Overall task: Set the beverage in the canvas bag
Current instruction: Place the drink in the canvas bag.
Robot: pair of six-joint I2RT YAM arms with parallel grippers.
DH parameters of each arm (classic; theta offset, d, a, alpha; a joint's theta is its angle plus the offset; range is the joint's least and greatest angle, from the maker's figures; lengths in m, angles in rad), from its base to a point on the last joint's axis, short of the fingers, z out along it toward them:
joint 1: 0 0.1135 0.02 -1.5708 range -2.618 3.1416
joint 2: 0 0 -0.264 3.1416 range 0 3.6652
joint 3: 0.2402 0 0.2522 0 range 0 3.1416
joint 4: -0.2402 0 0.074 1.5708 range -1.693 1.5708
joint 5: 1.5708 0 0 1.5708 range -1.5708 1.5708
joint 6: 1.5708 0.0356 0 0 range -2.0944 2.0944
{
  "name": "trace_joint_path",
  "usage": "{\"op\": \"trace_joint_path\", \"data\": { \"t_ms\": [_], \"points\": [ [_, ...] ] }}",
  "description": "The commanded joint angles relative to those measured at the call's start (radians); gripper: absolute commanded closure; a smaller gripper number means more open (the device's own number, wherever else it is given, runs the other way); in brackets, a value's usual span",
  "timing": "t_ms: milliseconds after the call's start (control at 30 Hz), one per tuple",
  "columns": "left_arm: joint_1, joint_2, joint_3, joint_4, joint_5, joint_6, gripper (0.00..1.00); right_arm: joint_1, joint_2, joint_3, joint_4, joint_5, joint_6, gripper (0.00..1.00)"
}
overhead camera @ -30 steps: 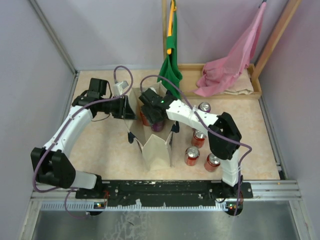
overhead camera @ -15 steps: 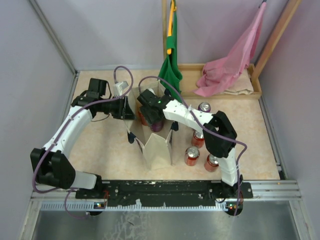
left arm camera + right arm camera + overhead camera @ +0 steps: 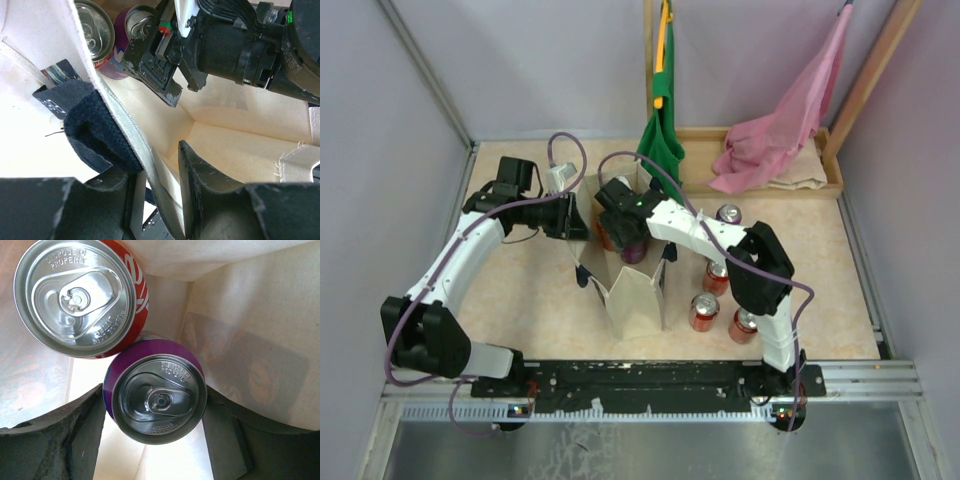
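Red can (image 3: 75, 297) lid reads "DISPOSE OF PROPERLY"; right claw (image 3: 154, 392) opens around purple can (image 3: 157, 405); left claw (image 3: 145, 175) is part open around canvas bag (image 3: 240, 150) rim.

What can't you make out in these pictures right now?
Right wrist view: whether the right gripper still touches the purple can; the can's top hides the contact.
Left wrist view: the red can is partly hidden behind the canvas bag wall.
Top view: labels of the loose cans beside the bag are too small to read.
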Motion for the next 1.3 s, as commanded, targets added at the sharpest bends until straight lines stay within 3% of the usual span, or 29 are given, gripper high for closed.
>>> {"op": "trace_joint_path", "data": {
  "t_ms": [0, 267, 600, 1067, 1267],
  "points": [
    [0.001, -0.005, 0.017, -0.028, 0.042, 0.017, 0.64, -0.007, -0.016, -0.009, 0.092, -0.004, 0.013, 0.29],
    [0.001, -0.008, 0.017, -0.029, 0.047, 0.019, 0.64, -0.008, -0.041, -0.041, 0.092, -0.024, 0.018, 0.21],
    [-0.001, -0.014, 0.012, -0.029, 0.051, 0.021, 0.64, -0.007, -0.110, -0.071, 0.123, -0.017, 0.018, 0.20],
    [-0.001, -0.037, -0.008, -0.057, 0.041, 0.026, 0.64, -0.006, -0.323, -0.140, 0.317, 0.008, 0.021, 0.16],
    [-0.001, -0.036, -0.007, -0.065, 0.024, 0.046, 0.64, -0.007, -0.474, -0.169, 0.364, 0.134, 0.051, 0.16]
  ]
}}
